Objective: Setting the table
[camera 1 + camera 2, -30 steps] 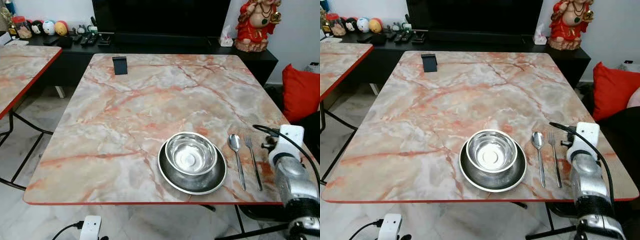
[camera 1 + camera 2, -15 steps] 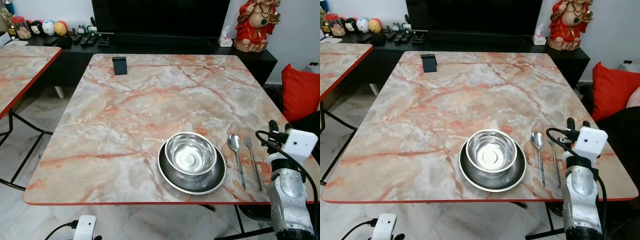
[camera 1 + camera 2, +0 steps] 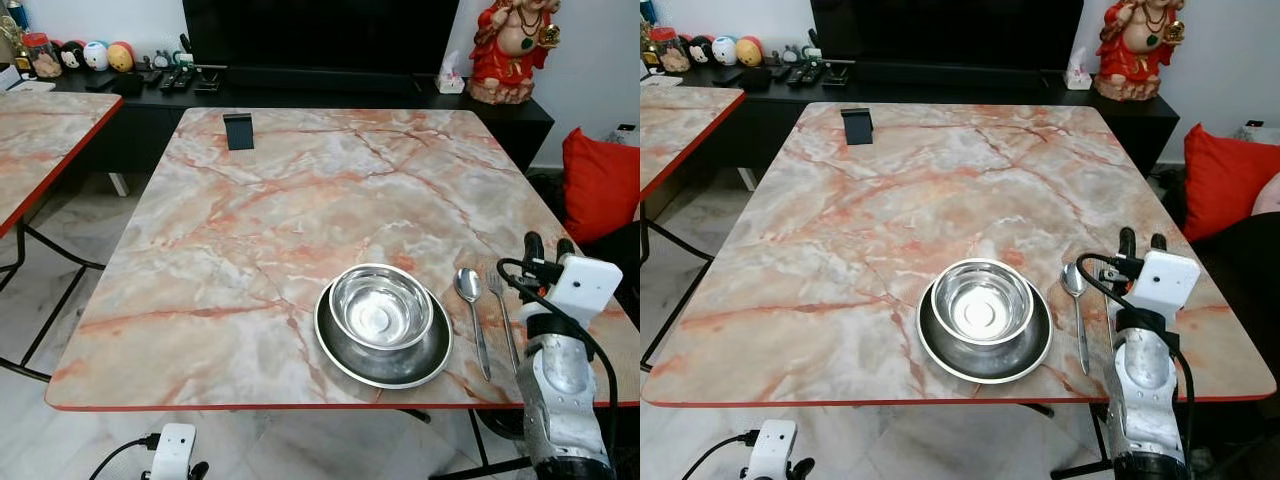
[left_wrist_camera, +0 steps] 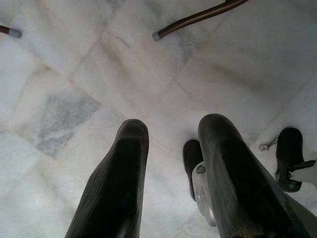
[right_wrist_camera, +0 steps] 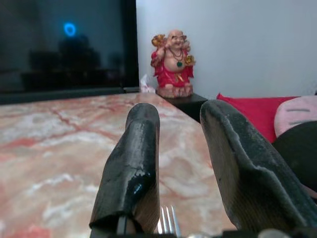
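- Right gripper (image 3: pixel 546 246) rose and tilted up over the last second, from low beside the fork (image 3: pixel 503 312) to well above it; fingers apart, nothing between them.
- Fork, spoon (image 3: pixel 472 310) and bowl (image 3: pixel 381 306) on plate (image 3: pixel 384 364) unmoved, side by side near the front edge; fork tines visible below the right fingers (image 5: pixel 136 163).
- Probably drawing away from the fork, perhaps after laying it down.
- Left gripper (image 4: pixel 171 173) hanging idle over the floor; fingers apart.

A marble-pattern table (image 3: pixel 300 200) stands on a pale tile floor (image 3: pixel 60 300); behind it a black cabinet (image 3: pixel 300 90) and white wall (image 3: pixel 100 20).
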You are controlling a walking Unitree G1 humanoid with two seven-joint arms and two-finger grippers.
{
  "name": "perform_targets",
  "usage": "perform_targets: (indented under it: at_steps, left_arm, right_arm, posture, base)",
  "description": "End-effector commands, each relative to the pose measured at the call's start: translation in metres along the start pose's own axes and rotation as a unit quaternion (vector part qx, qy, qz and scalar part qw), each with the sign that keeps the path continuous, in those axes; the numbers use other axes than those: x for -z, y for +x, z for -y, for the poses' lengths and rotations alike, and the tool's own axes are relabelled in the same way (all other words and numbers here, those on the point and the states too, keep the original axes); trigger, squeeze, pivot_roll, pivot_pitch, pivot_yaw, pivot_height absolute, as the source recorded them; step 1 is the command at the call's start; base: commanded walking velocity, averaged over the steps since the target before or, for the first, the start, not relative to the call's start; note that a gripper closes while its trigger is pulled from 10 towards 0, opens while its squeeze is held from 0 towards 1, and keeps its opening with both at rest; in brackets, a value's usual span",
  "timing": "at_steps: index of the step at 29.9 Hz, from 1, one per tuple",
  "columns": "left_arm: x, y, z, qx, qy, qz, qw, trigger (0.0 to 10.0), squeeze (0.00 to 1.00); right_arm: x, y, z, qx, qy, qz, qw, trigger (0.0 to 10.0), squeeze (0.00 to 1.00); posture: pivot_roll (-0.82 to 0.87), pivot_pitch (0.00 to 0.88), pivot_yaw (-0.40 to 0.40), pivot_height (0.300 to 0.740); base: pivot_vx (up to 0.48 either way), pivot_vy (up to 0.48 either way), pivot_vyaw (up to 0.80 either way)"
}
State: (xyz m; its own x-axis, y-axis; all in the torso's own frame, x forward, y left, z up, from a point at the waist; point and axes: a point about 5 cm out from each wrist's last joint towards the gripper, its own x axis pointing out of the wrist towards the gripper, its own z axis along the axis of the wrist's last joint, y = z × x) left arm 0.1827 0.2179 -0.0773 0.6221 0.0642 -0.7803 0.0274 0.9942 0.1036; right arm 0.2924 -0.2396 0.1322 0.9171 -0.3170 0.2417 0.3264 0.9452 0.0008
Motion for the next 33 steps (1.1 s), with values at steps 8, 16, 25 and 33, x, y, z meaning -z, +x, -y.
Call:
perform_targets:
  at_steps: [8, 16, 25, 33]
  left_arm:
    - [-0.005, 0.001, 0.0, 0.009, 0.018, 0.002, 1.0, 10.0, 0.0]
    - [-0.003, 0.001, -0.003, 0.005, 0.012, -0.001, 1.0, 10.0, 0.0]
    - [0.007, -0.001, -0.002, 0.007, 0.006, -0.018, 1.0, 10.0, 0.0]
    - [0.01, -0.002, 0.001, 0.012, 0.008, -0.026, 1.0, 10.0, 0.0]
  right_arm:
    - [-0.003, 0.003, -0.002, 0.015, 0.006, 0.008, 1.0, 10.0, 0.0]
    - [-0.005, 0.009, -0.004, 0.014, 0.001, 0.011, 1.0, 10.0, 0.0]
    - [-0.009, 0.012, -0.005, 0.009, 0.002, 0.019, 1.0, 10.0, 0.0]
    - [-0.008, 0.012, -0.01, 0.004, 0.002, 0.016, 1.0, 10.0, 0.0]
  posture:
    - [0.01, 0.0, 0.008, 0.74]
    - [0.02, 0.0, -0.003, 0.74]
    - [0.03, 0.0, -0.005, 0.74]
    - [0.03, 0.0, -0.001, 0.74]
  base:
    - [0.0, 0.0, 0.0]
    - [0.0, 0.0, 0.0]
    - [0.0, 0.159, 0.0]
    - [0.0, 0.373, 0.0]
